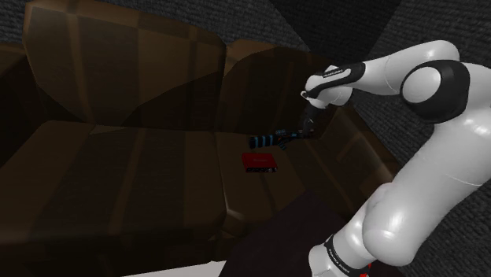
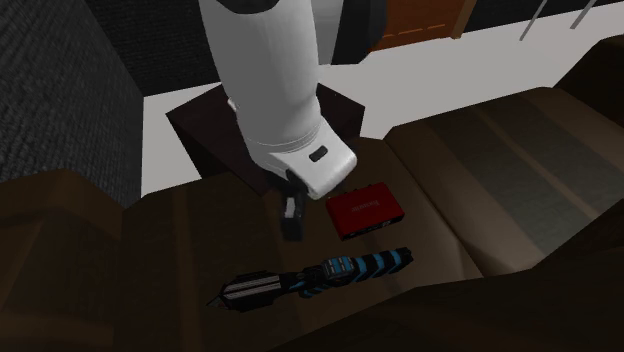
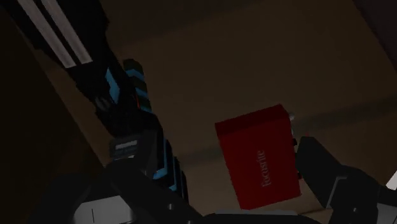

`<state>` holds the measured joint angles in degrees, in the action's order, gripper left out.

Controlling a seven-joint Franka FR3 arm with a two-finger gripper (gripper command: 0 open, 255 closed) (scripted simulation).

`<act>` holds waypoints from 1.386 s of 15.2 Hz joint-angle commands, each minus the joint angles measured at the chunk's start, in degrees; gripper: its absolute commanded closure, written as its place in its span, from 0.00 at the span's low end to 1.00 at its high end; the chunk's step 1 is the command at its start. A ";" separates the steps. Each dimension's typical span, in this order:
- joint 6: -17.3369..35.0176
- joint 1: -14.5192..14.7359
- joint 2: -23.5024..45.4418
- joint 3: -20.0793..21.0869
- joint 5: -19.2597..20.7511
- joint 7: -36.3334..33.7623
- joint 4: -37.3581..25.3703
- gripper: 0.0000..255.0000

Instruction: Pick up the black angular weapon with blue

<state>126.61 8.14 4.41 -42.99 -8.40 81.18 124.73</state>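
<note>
Two black fingers [image 3: 321, 175] of the gripper [image 2: 292, 230] stand well apart and clasp nothing, so we read it as released. It hangs from the white arm [image 2: 270, 80] just beside the red box [image 2: 365, 208], on the box's side toward the second exterior view's left. In the wrist view the red box shows between the fingers, farther off, and neither finger touches it. Past the red box, on the side nearer the backrest, we find the black angular weapon [image 2: 320, 275] with bright blue bands. It lies flat on the same seat cushion, near the box but apart from it, with its banded end toward the box and its dark end past the gripper. Both rest on a brown sofa [image 1: 118, 157]. Beyond the red box on the arm's side, a dark stand [image 2: 200, 125] sits on a pale floor [image 2: 480, 60].
</note>
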 commanded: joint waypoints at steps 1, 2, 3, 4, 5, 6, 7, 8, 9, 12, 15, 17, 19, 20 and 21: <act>0.81 -1.31 6.78 0.57 -5.37 7.90 -4.00 0.00; 0.83 -2.56 9.56 1.47 -7.30 11.02 -6.09 0.00; 0.80 -3.79 12.24 2.38 -9.04 13.93 -8.25 0.00; 0.71 -5.08 14.82 3.38 -10.55 16.61 -10.48 0.00; 0.60 -6.42 17.29 4.46 -11.84 19.08 -12.77 0.00; 0.45 -7.76 19.67 5.58 -12.92 21.34 -15.13 0.00; 0.34 -8.59 21.11 6.27 -13.50 22.65 -16.62 0.00; 0.90 -8.82 21.56 6.58 -13.85 22.88 -16.45 0.00; 1.45 -9.02 22.02 6.85 -14.23 23.14 -16.30 0.00; 3.06 -9.59 23.48 7.64 -15.42 23.94 -15.91 0.00; 4.40 -10.10 24.78 8.35 -16.47 24.63 -15.67 0.00; 4.28 -10.04 24.63 8.27 -16.37 24.57 -15.67 1.00; 4.21 -9.96 24.65 8.28 -16.34 24.44 -15.76 1.00; 4.23 -9.94 24.57 8.25 -16.32 24.45 -15.66 1.00; 4.22 -9.96 24.56 8.25 -16.32 24.47 -15.67 1.00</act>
<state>130.86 -1.81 28.82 -34.79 -24.71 105.67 108.99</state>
